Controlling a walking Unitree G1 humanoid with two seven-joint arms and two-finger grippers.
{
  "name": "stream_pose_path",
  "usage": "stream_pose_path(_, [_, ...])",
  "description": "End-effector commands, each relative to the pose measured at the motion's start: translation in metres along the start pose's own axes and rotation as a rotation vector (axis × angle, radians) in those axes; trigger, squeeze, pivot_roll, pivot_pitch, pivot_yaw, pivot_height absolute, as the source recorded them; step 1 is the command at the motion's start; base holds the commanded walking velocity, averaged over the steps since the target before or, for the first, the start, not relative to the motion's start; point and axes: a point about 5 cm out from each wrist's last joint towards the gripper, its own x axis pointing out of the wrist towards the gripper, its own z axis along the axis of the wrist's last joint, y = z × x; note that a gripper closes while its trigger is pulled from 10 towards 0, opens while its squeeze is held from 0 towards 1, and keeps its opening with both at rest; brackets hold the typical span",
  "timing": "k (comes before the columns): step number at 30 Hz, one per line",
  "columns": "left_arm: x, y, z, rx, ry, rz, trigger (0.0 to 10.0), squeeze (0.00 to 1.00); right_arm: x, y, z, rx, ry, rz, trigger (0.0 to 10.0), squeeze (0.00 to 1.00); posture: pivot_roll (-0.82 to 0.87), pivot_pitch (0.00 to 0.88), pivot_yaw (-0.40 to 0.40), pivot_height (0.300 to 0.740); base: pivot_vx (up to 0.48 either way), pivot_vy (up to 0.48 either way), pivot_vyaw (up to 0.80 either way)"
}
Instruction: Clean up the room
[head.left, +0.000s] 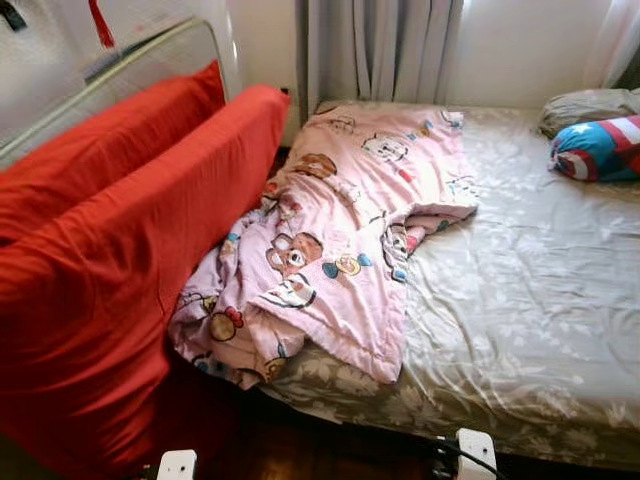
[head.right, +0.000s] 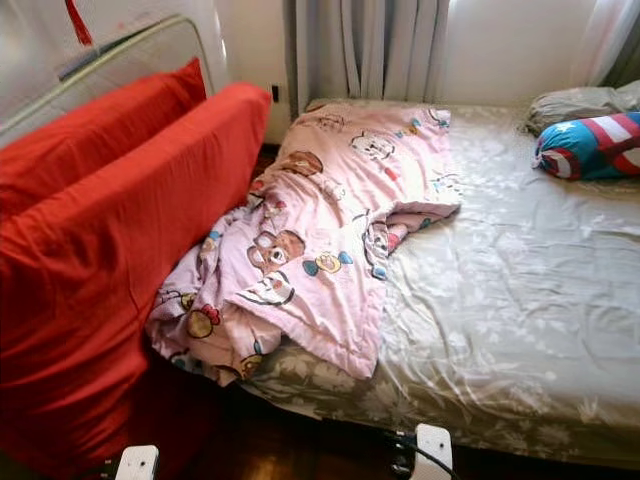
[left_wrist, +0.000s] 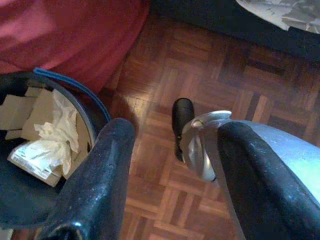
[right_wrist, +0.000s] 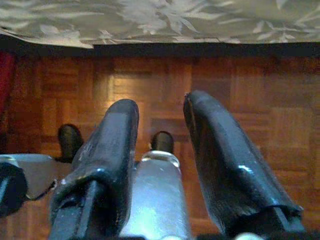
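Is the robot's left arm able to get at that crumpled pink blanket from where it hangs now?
Probably not yet. The left gripper hangs open well above the floor beside a bin, higher than the bed top. The pink blanket lies unobstructed, so moving the arm over to it should work.

pink cartoon-print quilt (head.left: 335, 240): crumpled, unfolded, on the bed's (head.left: 520, 300) 9 o'clock side, lower corner spilling over the mattress edge toward 7 o'clock | red pillows (head.left: 110, 260): two, standing on edge, leaning at the quilt's 9 o'clock, touching it | star-and-stripe cushion (head.left: 600, 148): lying on the bed at 2 o'clock, well apart from the quilt
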Motion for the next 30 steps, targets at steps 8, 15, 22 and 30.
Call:
stream_pose_path(8, [-0.0009,0.0009,-0.0053,-0.005,0.028,0.004,10.0,0.00,0.0002,0.0021,0.0000,-0.023,0.000,0.011,10.0,0.00,0.04,0.041,-0.016,0.740,0.216,0.000,0.60])
stream_pose_path(15, [-0.0007,-0.0002,-0.0046,-0.003,0.023,-0.001,10.0,0.00,0.0004,0.0024,0.0006,-0.001,-0.004,0.009,10.0,0.00,0.04,0.035,-0.017,0.740,0.253,0.000,0.16])
stream_pose_path(22, [-0.0007,-0.0005,-0.0049,-0.002,0.022,-0.002,10.0,0.00,0.0005,0.0026,0.0012,-0.016,-0.006,0.012,10.0,0.00,0.04,0.028,-0.017,0.740,0.255,0.000,0.00])
stream_pose_path(30, [-0.0006,-0.0030,-0.0052,0.002,0.020,-0.008,10.0,0.00,0.0003,0.0028,0.0014,-0.039,-0.012,0.021,10.0,0.00,0.04,0.012,-0.013,0.740,0.255,0.000,0.40])
